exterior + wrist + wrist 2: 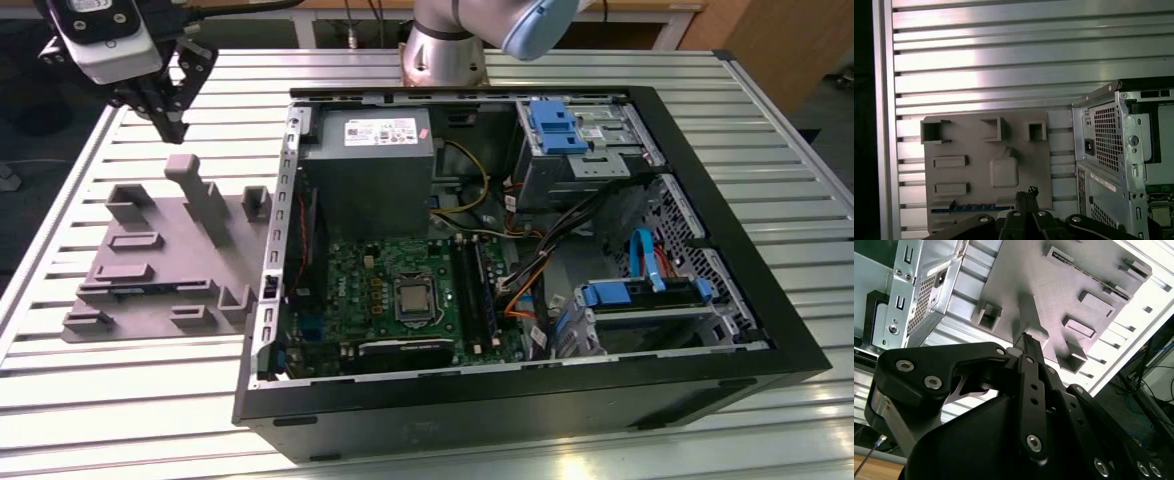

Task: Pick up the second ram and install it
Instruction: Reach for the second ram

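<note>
Bench [134, 400] carries a fixture [160, 270] holding the second ram [974, 206]. End effector [1026, 192] hovers above, closed and empty. It is best aligned squarely along the stick.

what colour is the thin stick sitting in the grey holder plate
Blue; the thin flat stick shows best in the first wrist view.

The exterior view looks down at a slant from high up, taking in the slatted table [134, 420], the whole open computer case [534, 385] and the gray holder plate [147, 280] on the exterior view's left. Both wrist views sit close behind the gripper [1026, 337] [1026, 192], facing past it onto that plate and the case's corner, which all three views share.
</note>
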Available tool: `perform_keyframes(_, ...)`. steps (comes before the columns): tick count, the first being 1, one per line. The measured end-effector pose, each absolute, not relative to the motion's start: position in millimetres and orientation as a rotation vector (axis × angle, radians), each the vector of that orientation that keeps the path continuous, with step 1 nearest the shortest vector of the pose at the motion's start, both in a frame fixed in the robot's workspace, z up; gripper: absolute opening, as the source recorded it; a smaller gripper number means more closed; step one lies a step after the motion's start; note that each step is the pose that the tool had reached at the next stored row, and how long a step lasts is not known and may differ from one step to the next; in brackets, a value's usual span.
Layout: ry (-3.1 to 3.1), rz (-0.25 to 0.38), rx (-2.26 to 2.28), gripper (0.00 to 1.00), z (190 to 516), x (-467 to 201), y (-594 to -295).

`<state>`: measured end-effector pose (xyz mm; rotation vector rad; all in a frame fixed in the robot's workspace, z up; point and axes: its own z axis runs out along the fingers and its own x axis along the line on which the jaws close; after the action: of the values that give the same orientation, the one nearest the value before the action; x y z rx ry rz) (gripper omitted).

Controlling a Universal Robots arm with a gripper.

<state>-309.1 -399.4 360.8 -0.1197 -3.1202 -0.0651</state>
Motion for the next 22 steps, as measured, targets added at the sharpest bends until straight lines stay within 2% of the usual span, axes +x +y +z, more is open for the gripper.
perform_keyframes(22,-3.119,-0.065,-0.118,0.13,357,-344,-408)
